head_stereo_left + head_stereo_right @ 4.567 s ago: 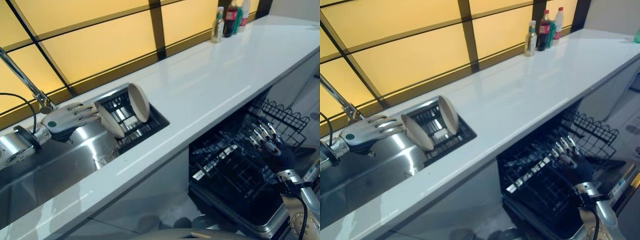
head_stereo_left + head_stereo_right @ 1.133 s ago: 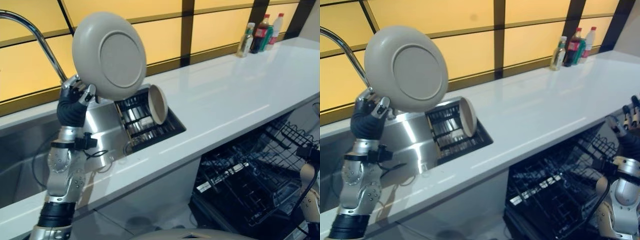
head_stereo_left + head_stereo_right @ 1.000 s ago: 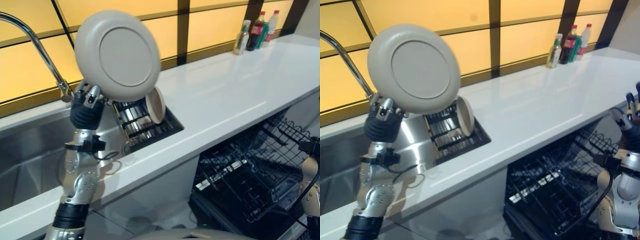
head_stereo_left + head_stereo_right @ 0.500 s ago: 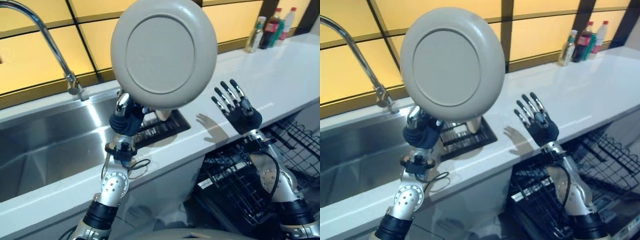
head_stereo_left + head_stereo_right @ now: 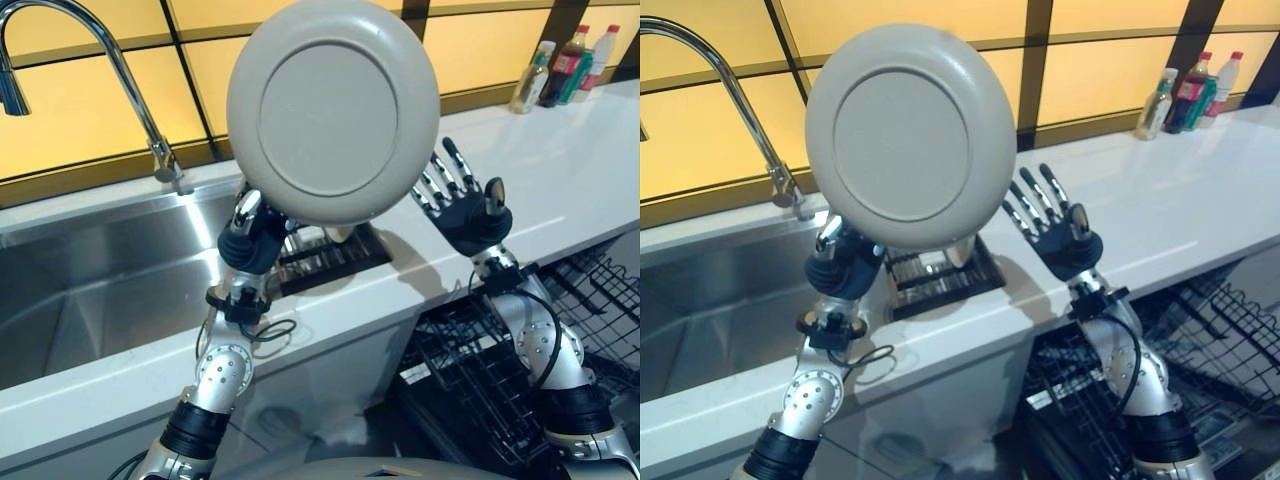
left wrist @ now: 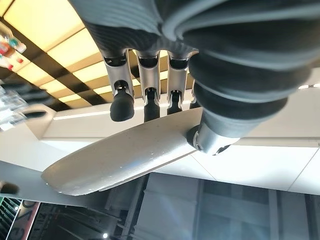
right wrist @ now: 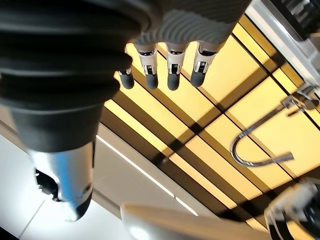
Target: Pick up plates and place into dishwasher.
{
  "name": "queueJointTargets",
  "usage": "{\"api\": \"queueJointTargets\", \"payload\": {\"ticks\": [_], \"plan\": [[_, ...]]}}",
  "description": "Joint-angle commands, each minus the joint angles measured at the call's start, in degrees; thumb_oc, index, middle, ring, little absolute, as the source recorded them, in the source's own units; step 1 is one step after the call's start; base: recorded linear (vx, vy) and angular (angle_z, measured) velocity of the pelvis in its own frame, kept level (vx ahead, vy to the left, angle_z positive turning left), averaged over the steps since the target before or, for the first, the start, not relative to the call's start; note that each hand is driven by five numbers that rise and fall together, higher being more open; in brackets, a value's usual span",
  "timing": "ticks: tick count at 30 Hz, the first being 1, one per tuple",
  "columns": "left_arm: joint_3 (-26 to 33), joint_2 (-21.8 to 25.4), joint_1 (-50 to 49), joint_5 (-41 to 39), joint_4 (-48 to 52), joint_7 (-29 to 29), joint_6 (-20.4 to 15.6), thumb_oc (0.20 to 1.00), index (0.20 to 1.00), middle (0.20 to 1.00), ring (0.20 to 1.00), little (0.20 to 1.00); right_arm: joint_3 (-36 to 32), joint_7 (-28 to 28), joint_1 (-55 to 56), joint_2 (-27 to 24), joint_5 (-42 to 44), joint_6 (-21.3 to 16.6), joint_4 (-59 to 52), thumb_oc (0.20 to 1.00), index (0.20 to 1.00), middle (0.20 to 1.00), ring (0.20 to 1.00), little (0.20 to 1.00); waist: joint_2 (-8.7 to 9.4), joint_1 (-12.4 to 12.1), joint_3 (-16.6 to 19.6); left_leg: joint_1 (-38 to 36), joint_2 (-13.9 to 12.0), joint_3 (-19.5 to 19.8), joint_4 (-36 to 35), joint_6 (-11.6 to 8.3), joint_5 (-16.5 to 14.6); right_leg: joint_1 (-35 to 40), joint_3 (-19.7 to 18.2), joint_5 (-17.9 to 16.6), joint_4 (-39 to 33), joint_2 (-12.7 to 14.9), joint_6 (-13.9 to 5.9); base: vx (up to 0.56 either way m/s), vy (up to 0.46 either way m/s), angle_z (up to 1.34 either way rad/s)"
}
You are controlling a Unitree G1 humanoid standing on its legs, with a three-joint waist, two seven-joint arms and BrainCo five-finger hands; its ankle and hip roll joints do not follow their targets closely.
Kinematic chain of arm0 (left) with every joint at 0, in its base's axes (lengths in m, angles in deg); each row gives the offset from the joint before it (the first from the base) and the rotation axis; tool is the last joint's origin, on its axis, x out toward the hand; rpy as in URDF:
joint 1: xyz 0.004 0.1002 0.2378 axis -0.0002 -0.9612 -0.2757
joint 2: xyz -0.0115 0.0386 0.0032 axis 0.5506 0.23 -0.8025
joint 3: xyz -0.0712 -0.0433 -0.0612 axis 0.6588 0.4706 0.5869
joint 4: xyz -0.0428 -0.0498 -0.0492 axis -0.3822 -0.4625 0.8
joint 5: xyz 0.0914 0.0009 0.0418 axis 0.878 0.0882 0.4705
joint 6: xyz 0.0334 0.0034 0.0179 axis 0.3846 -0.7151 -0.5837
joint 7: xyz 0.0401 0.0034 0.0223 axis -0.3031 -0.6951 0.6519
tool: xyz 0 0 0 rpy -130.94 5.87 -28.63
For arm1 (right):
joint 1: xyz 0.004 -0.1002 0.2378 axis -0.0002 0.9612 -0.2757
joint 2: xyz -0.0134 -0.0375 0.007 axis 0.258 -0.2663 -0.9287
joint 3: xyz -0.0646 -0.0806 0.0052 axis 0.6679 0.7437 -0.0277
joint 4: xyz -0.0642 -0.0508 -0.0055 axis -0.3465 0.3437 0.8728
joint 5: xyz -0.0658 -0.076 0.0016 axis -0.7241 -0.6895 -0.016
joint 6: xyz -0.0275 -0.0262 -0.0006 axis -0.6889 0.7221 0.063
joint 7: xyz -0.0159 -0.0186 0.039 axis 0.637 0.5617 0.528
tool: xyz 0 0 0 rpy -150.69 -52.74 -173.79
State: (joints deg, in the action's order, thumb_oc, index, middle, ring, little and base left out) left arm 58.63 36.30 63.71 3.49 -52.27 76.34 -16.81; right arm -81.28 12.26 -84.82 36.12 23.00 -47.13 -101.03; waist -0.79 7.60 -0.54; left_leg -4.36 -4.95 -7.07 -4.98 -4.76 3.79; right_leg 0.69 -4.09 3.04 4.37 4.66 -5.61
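Grey plate point(image 5: 333, 108) held upright, underside facing the camera, pinched at its lower rim by the raised left hand point(image 5: 252, 235) above the white surface point(image 5: 560, 180); right hand point(image 5: 462, 205) beside it, fingers spread wide, empty.

What we cannot see at this moment

The raised plate point(image 5: 333, 108) covers the left hand's fingers, so in the head views we cannot tell how they grip the rim, and it also hides the rear of the sink rack point(image 5: 330, 252) and most of the second plate point(image 5: 958, 251) standing there. The faucet point(image 5: 95, 60) spout is cut off at the frame's left edge. The dishwasher rack point(image 5: 500, 385) runs out of the frame at the lower right, partly behind the right hand point(image 5: 467, 209) and its arm. The bottles point(image 5: 565, 68) are too small for us to identify.
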Motion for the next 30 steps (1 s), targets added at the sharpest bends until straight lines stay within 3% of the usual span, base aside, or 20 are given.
{"api": "queueJointTargets", "payload": {"ticks": [1,7,16,17,18,19,20,30], "plan": [[-1.6,3.5,2.5,4.4,-2.9,0.3,-2.8,0.2,0.2,0.2,0.2,0.2,-1.0,-3.1,-2.4,0.6,5.1,3.9,-4.9,1.0,1.0,1.0,1.0,1.0,2.75,0.5,1.8,2.0,4.1,2.0,5.1,5.74,-7.7,-3.5,-2.1,-3.1,1.7,-1.2,-1.92,0.02,-0.039,-0.02],[-3.8,4.1,2.9,5.4,-7.1,0.7,-3.4,0.2,0.2,0.2,0.2,0.2,1.3,-3.1,-3.6,-1.1,8.5,6.1,-6.9,1.0,1.0,1.0,1.0,1.0,2.7,1.0,1.9,2.0,3.9,2.3,4.8,5.66,-7.4,-3.6,-2.2,-2.8,2.0,-1.5,-1.73,0.0,0.0,0.0],[-5.7,5.6,2.9,11.6,-10.4,-0.4,-6.0,0.2,0.2,0.2,0.2,0.2,2.8,-1.5,-5.3,-2.3,3.5,5.5,-7.5,1.0,1.0,1.0,1.0,1.0,2.51,0.9,2.0,2.1,3.9,2.5,4.8,5.63,-7.2,-3.3,-2.1,-2.6,1.8,-1.4,-1.77,0.0,0.0,0.0],[-5.6,5.7,3.0,11.5,-10.4,-0.5,-5.9,0.2,0.2,0.2,0.2,0.2,2.8,-1.5,-5.2,-2.4,2.5,5.4,-7.4,0.922,0.922,0.922,0.922,0.922,2.51,0.9,2.0,2.0,3.9,2.5,4.8,5.63,-7.2,-3.3,-2.0,-2.6,1.8,-1.4,-1.78,0.0,0.0,0.0],[-5.6,5.7,3.1,11.5,-10.4,-0.7,-6.1,0.2,0.2,0.2,0.2,0.2,2.9,-1.5,-5.1,-2.4,1.1,5.0,-7.3,0.683,0.683,0.683,0.683,0.683,2.51,0.9,2.0,2.1,3.9,2.4,4.9,5.65,-7.2,-3.3,-2.1,-2.6,1.8,-1.4,-1.79,0.0,0.0,0.0],[-5.6,5.6,3.2,11.5,-10.4,-0.9,-6.1,0.2,0.2,0.2,0.2,0.2,2.8,-1.4,-4.9,-2.6,-0.1,4.8,-7.2,0.316,0.316,0.316,0.316,0.316,2.55,1.0,1.9,2.1,3.9,2.4,5.0,5.65,-7.3,-3.4,-2.1,-2.7,1.8,-1.4,-1.82,0.0,0.0,0.0],[-5.6,5.5,3.4,11.5,-10.2,-1.2,-6.1,0.2,0.2,0.2,0.2,0.2,2.8,-1.4,-4.9,-2.7,-1.1,5.2,-7.0,0.2,0.2,0.2,0.2,0.2,2.57,1.1,1.8,2.1,3.9,2.3,5.0,5.67,-7.3,-3.5,-2.2,-2.7,1.9,-1.4,-1.8,0.0,0.0,0.0],[-5.9,5.9,3.5,12.2,-10.2,-2.3,-6.9,0.2,0.2,0.2,0.2,0.2,2.9,-2.4,-5.1,-6.4,-7.5,6.8,-5.2,0.2,0.2,0.2,0.2,0.2,2.65,1.6,1.6,1.7,3.6,1.7,4.4,5.52,-6.9,-3.3,-2.1,-2.8,1.5,-1.3,-1.85,0.0,0.0,0.0]]}}
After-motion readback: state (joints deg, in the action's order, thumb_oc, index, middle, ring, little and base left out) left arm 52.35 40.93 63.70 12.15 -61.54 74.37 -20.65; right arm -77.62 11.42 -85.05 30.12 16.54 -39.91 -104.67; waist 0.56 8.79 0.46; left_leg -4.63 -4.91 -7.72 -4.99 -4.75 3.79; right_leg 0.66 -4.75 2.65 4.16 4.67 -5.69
